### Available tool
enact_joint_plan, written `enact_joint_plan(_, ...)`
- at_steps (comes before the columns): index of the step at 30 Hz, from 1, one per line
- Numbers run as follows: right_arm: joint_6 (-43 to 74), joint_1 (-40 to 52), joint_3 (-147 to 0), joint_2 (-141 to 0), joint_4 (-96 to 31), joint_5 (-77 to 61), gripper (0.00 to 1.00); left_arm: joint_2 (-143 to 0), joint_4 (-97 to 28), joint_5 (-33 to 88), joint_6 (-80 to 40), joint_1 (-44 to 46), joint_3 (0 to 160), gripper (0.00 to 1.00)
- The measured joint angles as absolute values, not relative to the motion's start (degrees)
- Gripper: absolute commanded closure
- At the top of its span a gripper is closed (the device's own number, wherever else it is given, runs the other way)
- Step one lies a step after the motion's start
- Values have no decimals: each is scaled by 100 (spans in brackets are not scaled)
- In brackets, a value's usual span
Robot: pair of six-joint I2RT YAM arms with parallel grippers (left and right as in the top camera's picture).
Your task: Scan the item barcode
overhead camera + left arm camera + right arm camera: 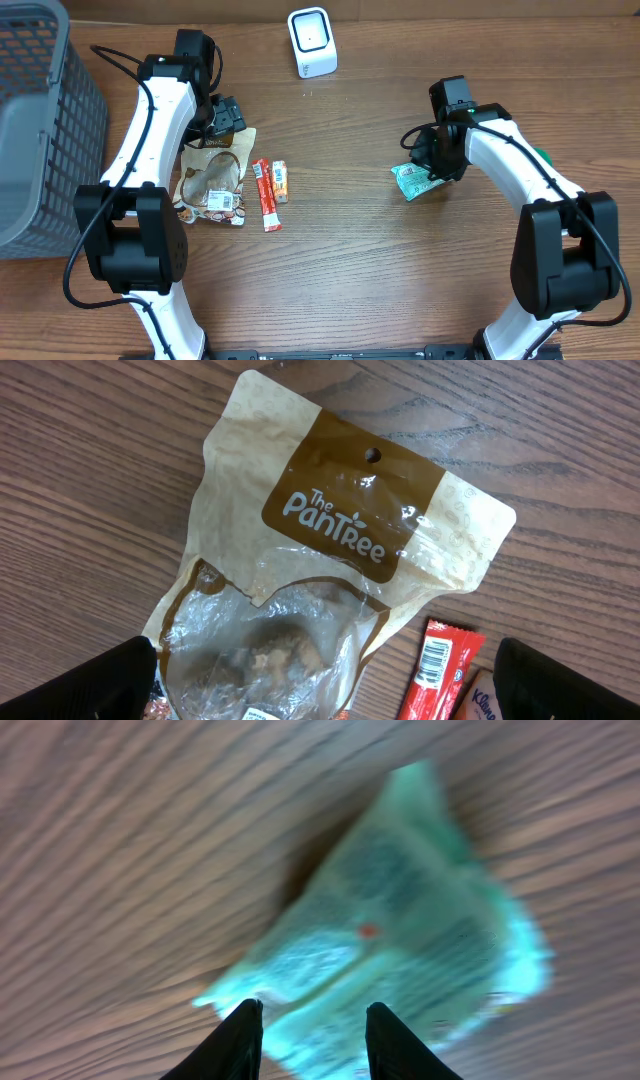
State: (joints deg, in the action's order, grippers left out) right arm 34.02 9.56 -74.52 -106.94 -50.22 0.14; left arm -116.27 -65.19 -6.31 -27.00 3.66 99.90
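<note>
A green packet (pixel 410 182) lies right of the table's middle. My right gripper (pixel 432 165) is over its right end. In the blurred right wrist view the green packet (pixel 390 940) fills the gap between the two dark fingers of the right gripper (pixel 313 1012), which are partly open above it. My left gripper (pixel 225 118) hangs wide open above a tan "The PanTree" snack pouch (pixel 330 550), with nothing held between the fingers of the left gripper (pixel 325 675). A white barcode scanner (pixel 312 42) stands at the back centre.
A red stick pack (pixel 265 195) and a small orange-white packet (pixel 281 181) lie right of the pouch (pixel 212 178). A grey mesh basket (pixel 40 110) fills the left edge. Cables trail behind the left arm.
</note>
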Motion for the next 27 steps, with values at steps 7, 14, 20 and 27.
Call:
enact_joint_plan(7,2978,941,-7371,-10691,-5000,381,65,-11627,-6519,-631,-2698,366,9990,0)
enact_joint_plan(14,2541,945,-6681,-10628,-4128,510,48,-11627,-6517,-631,-2698,366,9990,0)
enact_joint_plan(20,2185,978,-6608,-10571,-4040,751,37,-11627,-6519,-631,-2700,366,9990,0)
enact_joint_plan(27,2008,943,-7550,-10659,-4722,298,42,-11627,-6519,-631,-2700,366,9990,0)
